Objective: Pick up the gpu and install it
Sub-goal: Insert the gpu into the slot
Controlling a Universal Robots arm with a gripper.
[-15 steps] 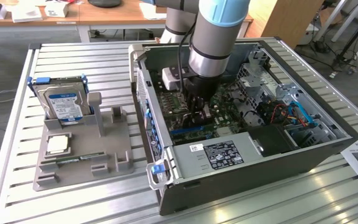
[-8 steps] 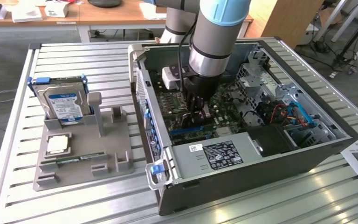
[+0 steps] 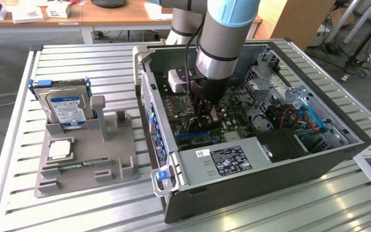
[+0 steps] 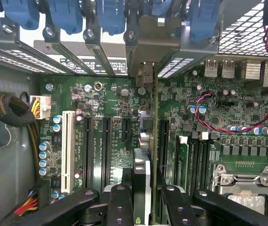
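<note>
One gpu [image 4: 142, 176] edge-on between jaws, empty slots [image 4: 106, 150] alongside

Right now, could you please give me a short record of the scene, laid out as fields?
gripper: down inside the open computer case, shut on the gpu
gpu: held on edge over the motherboard, bracket end at the case's rear slot openings
seating: cannot tell whether it is in a slot
hard drive: standing in the grey holder, on the exterior view's left
table: slatted metal, carrying case and holder
</note>
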